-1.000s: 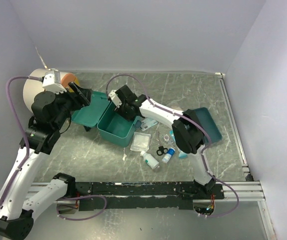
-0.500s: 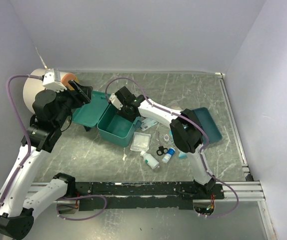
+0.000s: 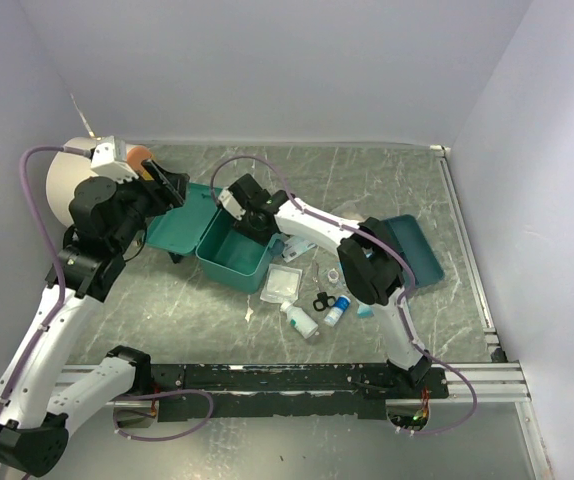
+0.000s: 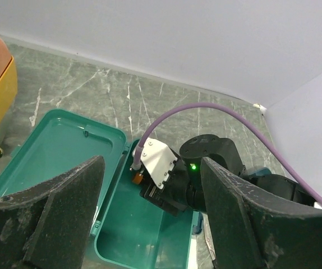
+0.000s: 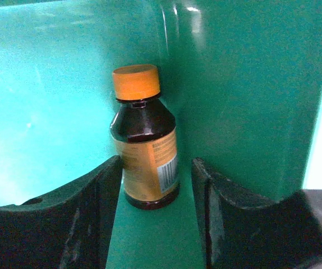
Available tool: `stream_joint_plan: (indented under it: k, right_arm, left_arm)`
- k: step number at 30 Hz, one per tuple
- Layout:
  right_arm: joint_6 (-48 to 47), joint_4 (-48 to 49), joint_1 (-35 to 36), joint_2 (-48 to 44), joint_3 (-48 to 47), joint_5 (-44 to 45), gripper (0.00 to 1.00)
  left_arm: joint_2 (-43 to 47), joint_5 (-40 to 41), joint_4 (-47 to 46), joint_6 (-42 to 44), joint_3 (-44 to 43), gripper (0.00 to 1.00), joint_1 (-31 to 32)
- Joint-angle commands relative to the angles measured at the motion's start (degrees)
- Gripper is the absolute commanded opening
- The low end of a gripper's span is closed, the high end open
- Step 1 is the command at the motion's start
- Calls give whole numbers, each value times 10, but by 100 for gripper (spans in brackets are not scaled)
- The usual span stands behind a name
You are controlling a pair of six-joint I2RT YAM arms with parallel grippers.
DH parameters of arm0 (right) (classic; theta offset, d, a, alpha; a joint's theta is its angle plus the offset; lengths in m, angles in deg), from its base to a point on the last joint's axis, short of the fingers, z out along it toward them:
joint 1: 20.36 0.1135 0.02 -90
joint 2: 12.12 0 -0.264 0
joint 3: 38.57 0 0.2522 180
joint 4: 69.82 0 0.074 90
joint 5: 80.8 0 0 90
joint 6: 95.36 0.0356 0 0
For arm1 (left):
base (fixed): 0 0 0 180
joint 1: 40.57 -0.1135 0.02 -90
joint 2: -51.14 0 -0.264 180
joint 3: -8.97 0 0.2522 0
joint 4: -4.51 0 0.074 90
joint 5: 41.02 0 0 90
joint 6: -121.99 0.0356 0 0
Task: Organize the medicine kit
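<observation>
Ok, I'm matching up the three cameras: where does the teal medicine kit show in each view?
Top external: medicine kit left of centre, lid open toward the left.
Left wrist: medicine kit across the lower half, open lid at left.
Right wrist: medicine kit seen from inside, teal walls filling the frame behind a brown bottle.
Shared landmark: the right gripper, down inside the box.
</observation>
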Motion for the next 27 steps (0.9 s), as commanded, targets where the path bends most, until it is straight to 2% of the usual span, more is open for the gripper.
stream_joint_plan:
  k: [1,6,15,22,27]
  right_arm:
    - [24,-2,-1,5,-34,11,50]
    - [54,-1,-1,-6,-52,13,48]
    - [124,-25,0,-69,-76,-9,55]
    - [305,-15,-1,-196,-21,14,61]
    - [451,-45,-4,-310,85,49,61]
  left_arm:
    - [-9,-10,-19,15,-26,80,2]
    - [-19,-7,-14,25,-36,80,2]
    - [-27,-19,4,38,-62,83,2]
    - [-32,-68,19,35,-72,85,2]
    - [-11,-96,12,32,-54,95,2]
